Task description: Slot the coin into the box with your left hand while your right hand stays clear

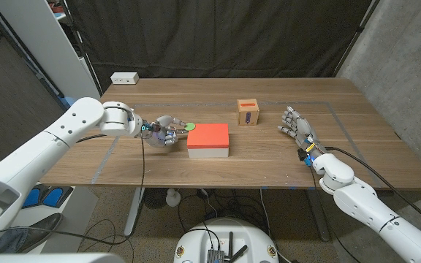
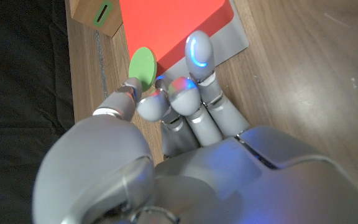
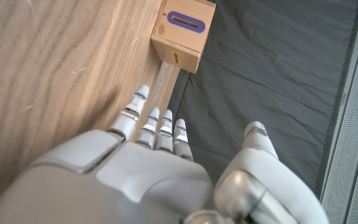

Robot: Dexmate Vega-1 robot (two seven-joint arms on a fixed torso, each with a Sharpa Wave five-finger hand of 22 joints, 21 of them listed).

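Pick-up step: left hand (image 1: 163,132) pinches green coin (image 1: 189,126) just left of red block (image 1: 209,139). Next: carry right to far box (image 1: 248,112) slot. Right hand (image 1: 297,128) spread, empty.

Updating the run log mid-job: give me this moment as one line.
left hand: pinches green coin, beside red block | right hand: open, clear | wooden box: slot empty, coin not yet there

We note a wooden bench (image 1: 357,157) before a black curtain (image 1: 218,36); grey wall (image 1: 411,66) at right, possibly concrete; white box (image 1: 124,77) at the far edge.
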